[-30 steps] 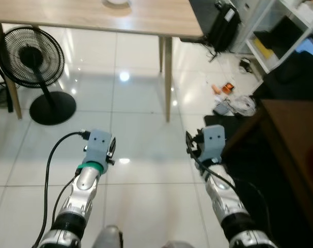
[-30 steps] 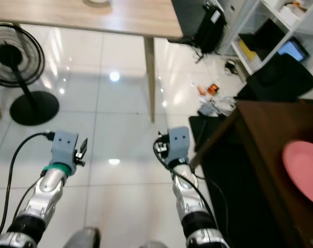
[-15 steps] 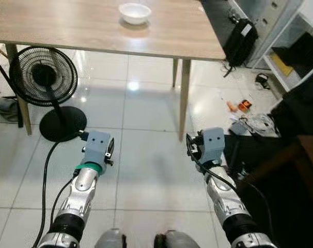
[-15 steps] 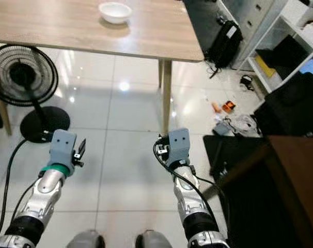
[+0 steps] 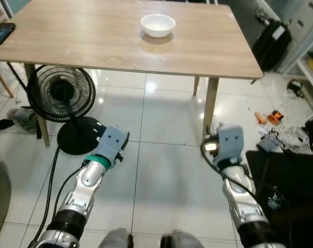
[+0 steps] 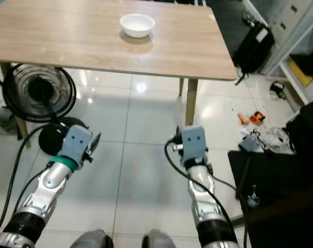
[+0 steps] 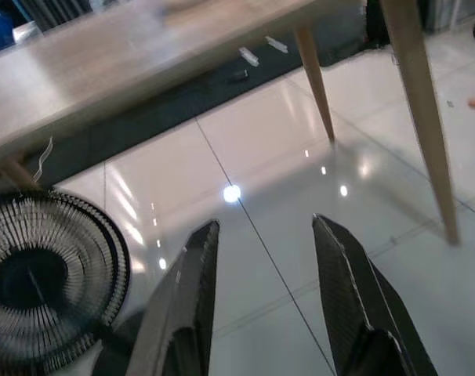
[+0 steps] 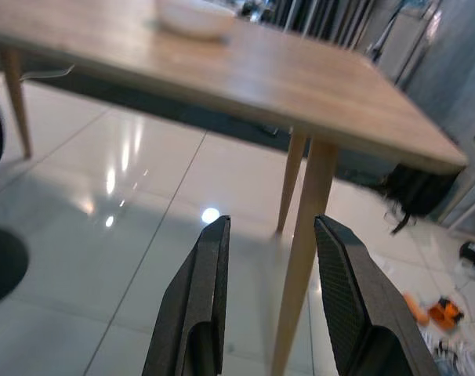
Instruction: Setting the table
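Both the left hand (image 5: 120,146) and the right hand (image 6: 193,147) hang low over the floor with fingers spread and empty, while the white bowl (image 6: 137,25) sits near the middle of the bench (image 6: 68,46). Walking closer risks a knock against the fan (image 5: 62,93) or the near bench leg (image 5: 209,106), both close ahead.

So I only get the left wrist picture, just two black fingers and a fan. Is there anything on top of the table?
Observer: Yes, one white bowl sits on the wooden table, near its middle.
Operator: Is the other hand holding a plate?
Observer: No. The right gripper is open with nothing between its fingers, low over the floor near a table leg.
Operator: Anything else on the table?
Observer: A dark phone-like thing lies at the table's left edge.
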Robot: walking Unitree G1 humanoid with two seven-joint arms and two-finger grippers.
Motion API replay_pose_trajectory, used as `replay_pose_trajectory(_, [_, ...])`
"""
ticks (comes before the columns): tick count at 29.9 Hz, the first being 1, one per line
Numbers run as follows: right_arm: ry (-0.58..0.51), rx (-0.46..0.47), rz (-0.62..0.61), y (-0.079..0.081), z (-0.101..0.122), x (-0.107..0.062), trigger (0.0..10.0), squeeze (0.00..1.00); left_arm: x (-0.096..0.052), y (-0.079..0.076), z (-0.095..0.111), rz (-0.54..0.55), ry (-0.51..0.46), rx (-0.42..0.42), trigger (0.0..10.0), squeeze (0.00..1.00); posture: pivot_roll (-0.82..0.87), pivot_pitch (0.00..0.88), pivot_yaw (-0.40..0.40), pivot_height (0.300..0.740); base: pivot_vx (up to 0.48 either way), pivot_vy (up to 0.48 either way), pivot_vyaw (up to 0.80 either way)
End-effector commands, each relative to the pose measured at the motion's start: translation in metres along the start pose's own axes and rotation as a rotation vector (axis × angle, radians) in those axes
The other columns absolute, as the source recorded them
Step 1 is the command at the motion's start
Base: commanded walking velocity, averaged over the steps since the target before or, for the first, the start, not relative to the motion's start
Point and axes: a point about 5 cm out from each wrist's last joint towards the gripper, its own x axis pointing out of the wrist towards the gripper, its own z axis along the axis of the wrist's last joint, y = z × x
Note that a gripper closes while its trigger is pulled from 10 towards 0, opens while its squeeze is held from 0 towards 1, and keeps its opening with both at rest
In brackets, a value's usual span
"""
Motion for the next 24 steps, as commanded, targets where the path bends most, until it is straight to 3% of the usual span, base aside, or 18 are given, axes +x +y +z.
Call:
replay_pose_trajectory(1, [0.013,-0.009,0.003,0.001,-0.003,-0.003,10.0,0.0,-0.001,-0.002,0.0,-0.018,0.002,0.015,10.0,0.0,-0.03,0.0,0.06,0.74,0.48,0.0,0.0])
replay_pose_trajectory(5, [-0.021,-0.004,-0.07,-0.01,0.007,0.002,10.0,0.0,0.008,-0.003,0.015,-0.026,-0.05,0.015,10.0,0.0,-0.04,0.0,0.065,0.74,0.48,0.0,0.0])
replay_pose_trajectory(9, [-0.099,0.055,-0.128,-0.021,0.033,0.015,10.0,0.0,0.019,-0.001,0.034,-0.026,-0.109,-0.012,10.0,0.0,-0.03,0.0,0.057,0.74,0.48,0.0,0.0])
replay_pose_trajectory(15, [-0.101,0.119,-0.103,-0.019,0.038,0.018,10.0,0.0,0.02,-0.002,0.037,-0.028,-0.116,-0.018,10.0,0.0,-0.03,0.0,0.045,0.74,0.48,0.0,0.0])
replay_pose_trajectory(17, [-0.11,0.174,0.027,-0.007,0.043,0.017,10.0,0.0,0.017,-0.003,0.042,-0.039,-0.143,-0.005,10.0,0.0,-0.01,0.0,0.033,0.74,0.48,0.0,0.0])
replay_pose_trajectory(19, [-0.114,0.186,0.061,-0.003,0.045,0.017,10.0,0.0,0.017,-0.003,0.044,-0.043,-0.153,-0.001,10.0,0.0,-0.01,0.0,0.033,0.74,0.48,0.0,0.0])
replay_pose_trajectory(24, [-0.13,0.21,0.009,-0.007,0.051,0.025,10.0,0.0,0.017,-0.001,0.051,-0.039,-0.176,-0.006,10.0,0.0,0.0,0.0,0.028,0.74,0.48,0.0,0.0])
